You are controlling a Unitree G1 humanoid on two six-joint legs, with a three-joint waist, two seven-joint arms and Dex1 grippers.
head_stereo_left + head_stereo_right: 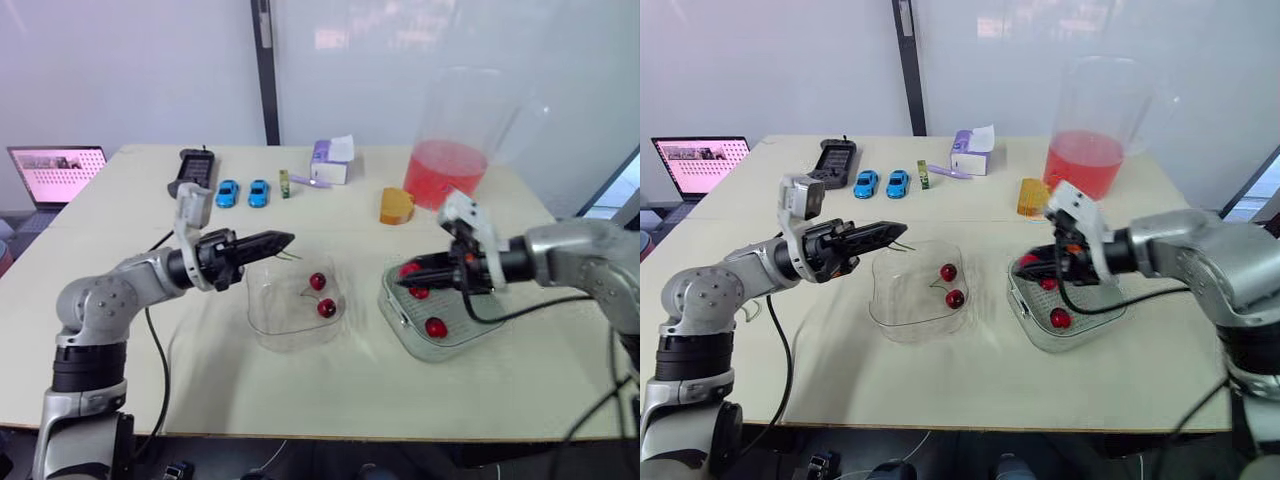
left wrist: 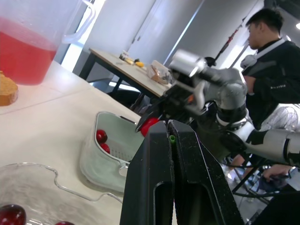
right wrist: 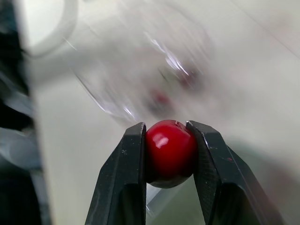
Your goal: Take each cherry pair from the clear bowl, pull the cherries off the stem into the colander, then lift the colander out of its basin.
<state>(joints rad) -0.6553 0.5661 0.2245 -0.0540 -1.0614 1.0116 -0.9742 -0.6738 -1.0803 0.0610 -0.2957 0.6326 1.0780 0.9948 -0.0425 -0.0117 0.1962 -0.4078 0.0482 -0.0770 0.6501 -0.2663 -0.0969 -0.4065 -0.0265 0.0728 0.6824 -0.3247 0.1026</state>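
A clear bowl (image 1: 268, 318) at the table's middle holds a cherry pair (image 1: 322, 296) joined by its stem. My left gripper (image 1: 286, 240) hovers over the bowl's left rim, shut on a thin green stem (image 2: 172, 138) with no cherries on it. To the right, the colander (image 1: 462, 335) sits in its basin with two loose cherries (image 1: 436, 327) inside. My right gripper (image 3: 166, 125) is over the colander's left end, shut on a single red cherry (image 3: 171, 152).
A tall pitcher of red liquid (image 1: 455, 150) and an orange object (image 1: 396, 205) stand behind the colander. A tissue box (image 1: 333, 160), two blue toy cars (image 1: 243, 193), a black device (image 1: 195, 170) and a laptop (image 1: 57, 172) line the back. A person (image 2: 272, 56) stands beyond the table.
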